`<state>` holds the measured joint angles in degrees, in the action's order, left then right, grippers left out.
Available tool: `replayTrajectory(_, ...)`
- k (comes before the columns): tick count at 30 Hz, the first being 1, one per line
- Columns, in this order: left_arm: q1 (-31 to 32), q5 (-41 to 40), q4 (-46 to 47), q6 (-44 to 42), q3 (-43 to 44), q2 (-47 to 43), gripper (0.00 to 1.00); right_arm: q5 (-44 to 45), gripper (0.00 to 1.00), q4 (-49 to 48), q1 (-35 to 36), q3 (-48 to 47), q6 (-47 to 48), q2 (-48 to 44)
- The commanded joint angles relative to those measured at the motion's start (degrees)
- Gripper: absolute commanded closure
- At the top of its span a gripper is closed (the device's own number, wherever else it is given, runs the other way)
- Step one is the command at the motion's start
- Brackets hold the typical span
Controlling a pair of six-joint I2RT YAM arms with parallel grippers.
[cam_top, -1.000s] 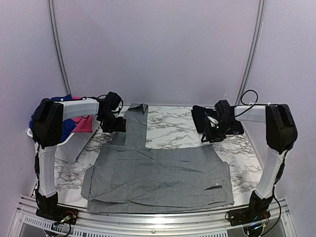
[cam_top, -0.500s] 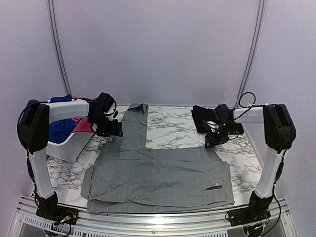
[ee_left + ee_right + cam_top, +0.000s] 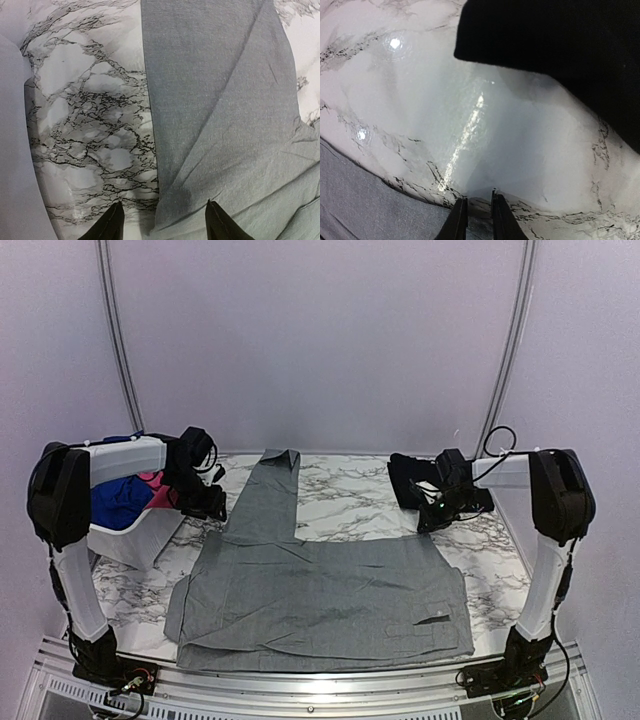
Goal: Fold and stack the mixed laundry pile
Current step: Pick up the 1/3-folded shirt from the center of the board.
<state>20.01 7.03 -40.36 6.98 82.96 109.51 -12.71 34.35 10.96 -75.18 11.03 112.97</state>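
Both at the grey shirt (image 3: 320, 590): left claw (image 3: 164, 205) wide, right claw (image 3: 478, 196) narrow.

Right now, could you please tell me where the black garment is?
In the top view, the black garment lies at the table's far right, just beyond the right pincer, apart from the grey shirt.

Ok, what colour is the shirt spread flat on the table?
The shirt is plain grey, no print; the left wrist view shows it closest.
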Motion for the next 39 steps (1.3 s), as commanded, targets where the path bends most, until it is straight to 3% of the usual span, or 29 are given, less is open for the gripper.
replayTrajectory(1,-0.1,-0.4,-3.9,-7.8,-1.1,-3.4,0.43,-3.1,0.83,2.8,-0.2,0.8,0.0,0.7)
replayTrajectory(4,-0.5,-0.1,-5.0,-9.9,-0.5,-2.3,0.44,-3.4,0.58,4.2,-0.2,0.6,-0.5,-0.8)
replayTrajectory(6,-0.5,0.8,-5.2,-9.9,-0.2,-1.7,0.44,-1.9,0.47,4.0,-0.3,1.2,-0.6,-2.2)
replayTrajectory(8,-0.4,1.6,-5.3,-9.9,-0.2,-1.4,0.44,-1.0,0.41,3.6,-1.0,2.2,-1.4,-3.3)
replayTrajectory(10,-0.5,1.5,-5.3,-10.0,-0.3,-1.3,0.44,-2.0,0.40,2.7,-2.0,3.7,-1.5,-3.8)
replayTrajectory(14,-0.5,0.4,-5.3,-10.8,-0.3,-1.4,0.45,-2.9,0.46,1.7,-2.3,5.4,-1.3,-3.6)
replayTrajectory(24,-0.6,-0.3,-5.1,-14.2,0.1,-0.9,0.48,-3.3,0.74,1.0,-1.8,8.0,-0.5,-3.9)
replayTrajectory(29,-0.6,0.0,-4.5,-15.7,0.3,-0.5,0.51,-2.6,1.00,1.0,-1.7,9.1,-0.9,-4.0)
replayTrajectory(39,-0.9,0.0,-3.1,-18.9,-2.2,0.4,0.56,-1.1,1.00,1.8,-1.8,7.5,-2.2,-3.8)
